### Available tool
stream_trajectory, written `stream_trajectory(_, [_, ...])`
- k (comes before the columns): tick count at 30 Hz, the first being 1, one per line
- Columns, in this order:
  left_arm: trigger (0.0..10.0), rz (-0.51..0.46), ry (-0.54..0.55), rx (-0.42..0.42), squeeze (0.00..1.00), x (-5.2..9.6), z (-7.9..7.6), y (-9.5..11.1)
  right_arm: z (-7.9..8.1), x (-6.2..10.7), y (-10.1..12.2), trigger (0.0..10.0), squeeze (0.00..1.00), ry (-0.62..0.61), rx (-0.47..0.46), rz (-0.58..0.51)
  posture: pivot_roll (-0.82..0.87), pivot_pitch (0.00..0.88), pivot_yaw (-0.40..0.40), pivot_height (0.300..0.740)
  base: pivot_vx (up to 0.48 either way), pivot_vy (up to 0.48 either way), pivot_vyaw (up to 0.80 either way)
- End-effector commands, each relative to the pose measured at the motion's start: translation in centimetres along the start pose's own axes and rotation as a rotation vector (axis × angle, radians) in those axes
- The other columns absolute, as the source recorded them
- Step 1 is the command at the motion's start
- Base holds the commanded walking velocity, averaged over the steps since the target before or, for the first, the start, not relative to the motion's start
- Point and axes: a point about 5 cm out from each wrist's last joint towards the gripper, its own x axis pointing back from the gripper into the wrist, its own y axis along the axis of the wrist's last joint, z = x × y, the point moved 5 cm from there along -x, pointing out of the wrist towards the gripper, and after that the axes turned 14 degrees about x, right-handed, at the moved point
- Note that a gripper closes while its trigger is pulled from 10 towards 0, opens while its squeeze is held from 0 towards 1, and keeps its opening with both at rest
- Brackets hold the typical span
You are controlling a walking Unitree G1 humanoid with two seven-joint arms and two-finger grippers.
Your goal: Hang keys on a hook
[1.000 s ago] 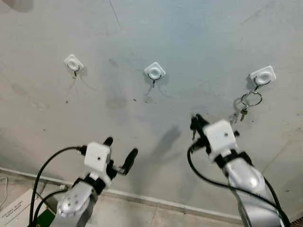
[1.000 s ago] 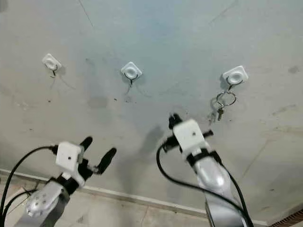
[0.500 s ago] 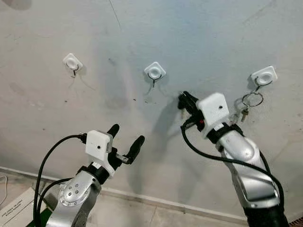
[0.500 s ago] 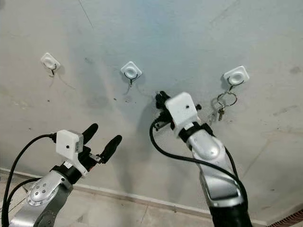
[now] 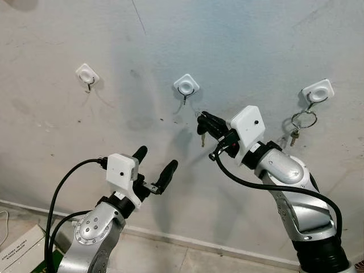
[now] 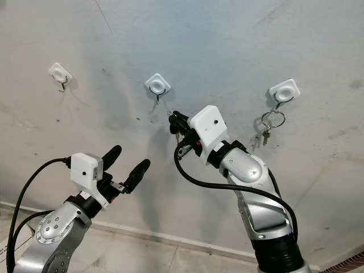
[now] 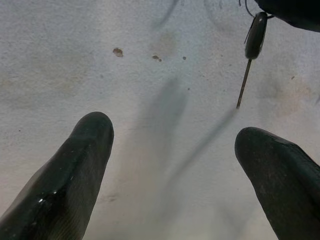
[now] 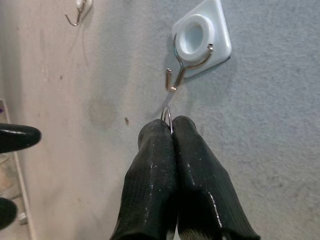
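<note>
Three white stick-on hooks sit in a row on the grey wall: a left hook (image 5: pixel 86 75), a middle hook (image 5: pixel 186 86) and a right hook (image 5: pixel 317 91). A key ring with keys (image 5: pixel 300 120) hangs from the right hook. My right gripper (image 5: pixel 203 121) is raised just below and right of the middle hook, shut on a second key ring (image 8: pixel 167 116) whose top sits right under the hook's wire tip (image 8: pixel 172 85). A dark-headed key (image 5: pixel 202 138) dangles beneath the fingers. My left gripper (image 5: pixel 154 163) is lower and to the left, open, holding nothing.
The wall meets the floor at a pale baseboard (image 5: pixel 187 243). A cardboard box (image 5: pixel 20 250) lies on the floor at the bottom left. Black cables loop beside both arms. The left hook is bare.
My right gripper has risen and swung left with the key ring, from lower down between the middle and right hooks to just under the middle hook. The left arm lifted slightly.
</note>
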Motion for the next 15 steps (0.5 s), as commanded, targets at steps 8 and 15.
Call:
stream_trajectory(8, [10.0, 0.011, -0.023, -0.004, 0.00, -0.4, -0.3, 0.1, -1.1, -0.9, 3.4, 10.0, 0.00, -0.008, -0.054, -0.114, -0.06, 0.000, 0.064, 0.740, 0.000, 0.000, 0.00])
stream_trajectory(15, [10.0, 0.008, -0.036, -0.005, 0.00, -0.7, -0.4, 0.3, -1.2, -1.6, 4.2, 10.0, 0.00, -0.001, -0.064, -0.143, -0.06, 0.000, 0.067, 0.740, 0.000, 0.000, 0.00])
